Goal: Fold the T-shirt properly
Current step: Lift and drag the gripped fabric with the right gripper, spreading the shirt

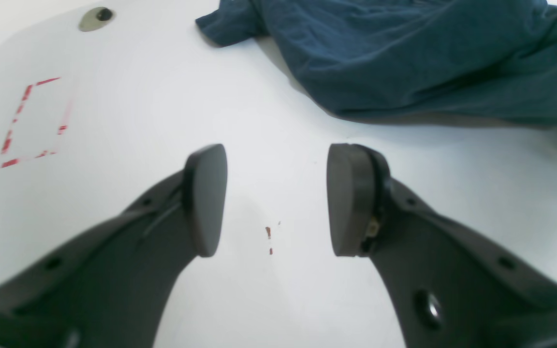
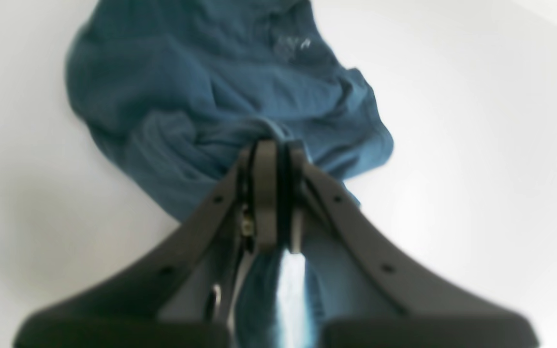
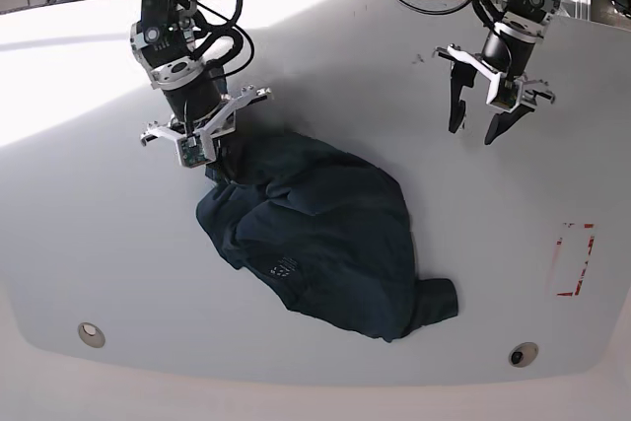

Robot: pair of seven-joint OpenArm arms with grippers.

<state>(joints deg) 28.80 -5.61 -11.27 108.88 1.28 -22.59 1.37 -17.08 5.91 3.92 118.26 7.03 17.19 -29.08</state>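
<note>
Base view shows the dark navy-blue soft cloth T-shirt (image 3: 315, 244) lying crumpled in a heap near the middle of the white bench (image 3: 89, 214), one short sleeve (image 3: 434, 301) trailing toward the near edge and a small pale printed label (image 3: 284, 266) showing on top. Nothing about it is spread or squared yet, so by my reading the folding proper has not begun.

The right hand (image 3: 212, 167) is closed on a bunched edge of the shirt at the far-left side of the heap; its wrist view shows cloth pinched between the pads with folds radiating from the grip. The left hand (image 3: 483, 125) hangs open above bare bench, well apart from the shirt, holding nothing.

Risks, as I judge them: the right hand seems to have gathered several layers, so lifting may drag the whole heap rather than open it. With only one point held, the shirt could twist or slide toward the bench edge. The left hand must find a matching edge, and in this tangle it may catch the wrong layer or miss the cloth.

A red dashed rectangle (image 3: 574, 261) marks the bench to the right, and two round inserts (image 3: 523, 354) sit near the front edge.
</note>
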